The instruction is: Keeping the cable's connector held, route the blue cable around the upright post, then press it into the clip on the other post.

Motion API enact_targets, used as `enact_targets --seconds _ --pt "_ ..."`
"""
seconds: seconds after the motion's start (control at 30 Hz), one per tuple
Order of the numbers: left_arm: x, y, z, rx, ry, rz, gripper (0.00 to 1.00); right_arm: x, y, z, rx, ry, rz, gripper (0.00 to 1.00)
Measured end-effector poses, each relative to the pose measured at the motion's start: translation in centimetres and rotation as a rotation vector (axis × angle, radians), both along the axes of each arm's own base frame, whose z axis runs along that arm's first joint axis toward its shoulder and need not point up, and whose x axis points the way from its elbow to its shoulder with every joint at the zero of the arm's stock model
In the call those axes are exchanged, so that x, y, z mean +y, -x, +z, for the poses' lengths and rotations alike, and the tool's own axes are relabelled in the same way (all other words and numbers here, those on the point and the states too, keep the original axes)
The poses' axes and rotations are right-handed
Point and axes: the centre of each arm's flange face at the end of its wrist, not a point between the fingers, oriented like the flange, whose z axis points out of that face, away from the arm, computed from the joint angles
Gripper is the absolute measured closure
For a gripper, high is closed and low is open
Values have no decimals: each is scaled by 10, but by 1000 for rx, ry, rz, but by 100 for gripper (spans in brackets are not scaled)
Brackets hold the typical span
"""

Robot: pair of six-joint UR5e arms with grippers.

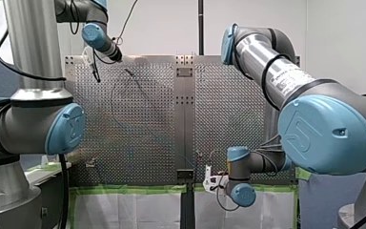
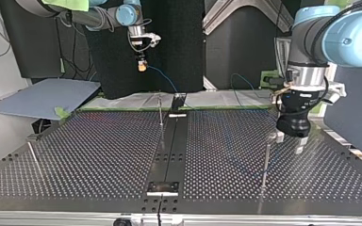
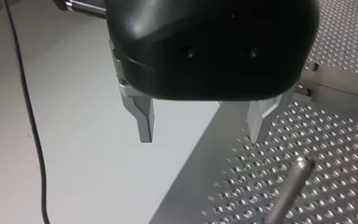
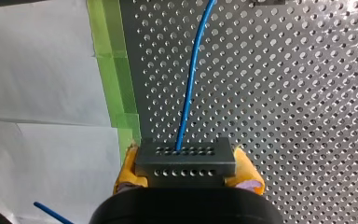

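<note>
Connector [image 4: 185,161] pinched in my right gripper [image 4: 187,171], left gripper [image 3: 200,135] spread — a taut cable [image 4: 193,74] round the top view's four-o'clock post [image 2: 266,162] could yank it loose.

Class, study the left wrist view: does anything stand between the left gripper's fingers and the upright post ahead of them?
Nothing visible does. My left gripper hangs open, and only perforated table lies between its fingers and the post just ahead.

Blue cable [image 4: 192,74] enters dark, held connector [image 4: 185,164]
</note>
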Motion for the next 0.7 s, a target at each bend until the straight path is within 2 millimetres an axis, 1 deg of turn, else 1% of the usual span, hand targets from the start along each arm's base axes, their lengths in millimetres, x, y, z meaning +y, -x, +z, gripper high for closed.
enact_targets --seconds 0.1,0.43,0.53,0.7 --pt "-3 2 -3 32 -31 9 2 0 0 0 0 0 4 100" --pt "-17 7 -24 143 -142 1 2 0 -1 0 -1 0 5 100" --pt "-20 6 -25 146 -176 -4 2 -1 -1 0 -2 1 5 100" --pt "-22 -2 -21 142 -229 -11 2 0 -2 0 -1 2 7 100"
